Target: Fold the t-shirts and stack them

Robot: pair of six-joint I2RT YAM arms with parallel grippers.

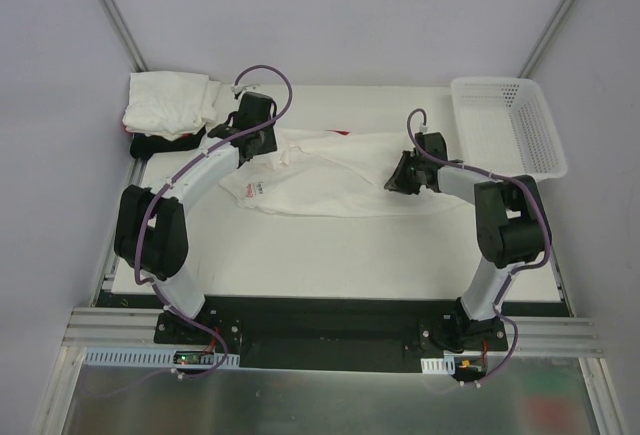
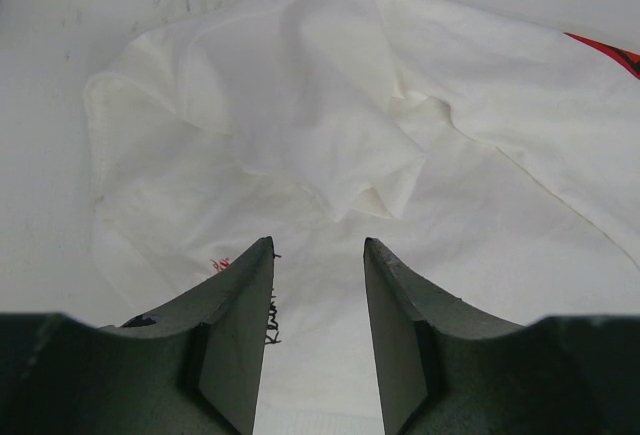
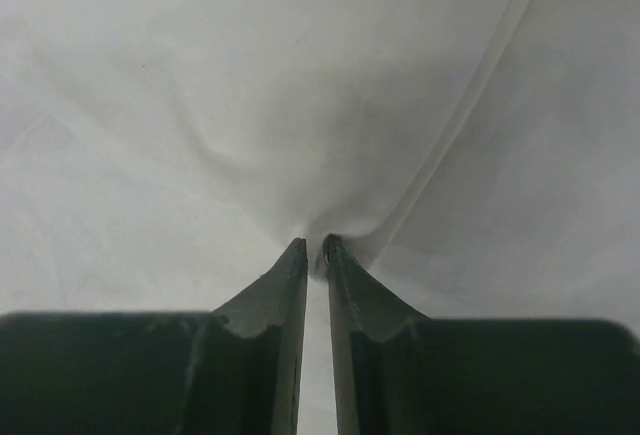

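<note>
Two grippers are over one white t-shirt (image 1: 330, 185), which is lying spread out on the table (image 1: 330, 255) just to the left of the white mesh basket (image 1: 510, 120). Your right gripper (image 3: 315, 247) is pinching a pucker of that shirt, with its fingers pressed almost together and the cloth drawing into creases toward the tips. It is gripping the end of the shirt nearer the basket. Your left gripper (image 2: 318, 255) is holding its fingers spread apart with nothing between them. It is hanging over the crumpled sleeve end farther from the basket, and the tips are not touching the cloth. A sliver of red cloth (image 2: 610, 53) is peeking out from under the shirt's far edge, also left of the basket. A pile of white t-shirts (image 1: 170, 103) is sitting at the table's far corner, well apart from the basket and across the table from it. A black garment (image 1: 155, 145) is lying beneath that pile.
</note>
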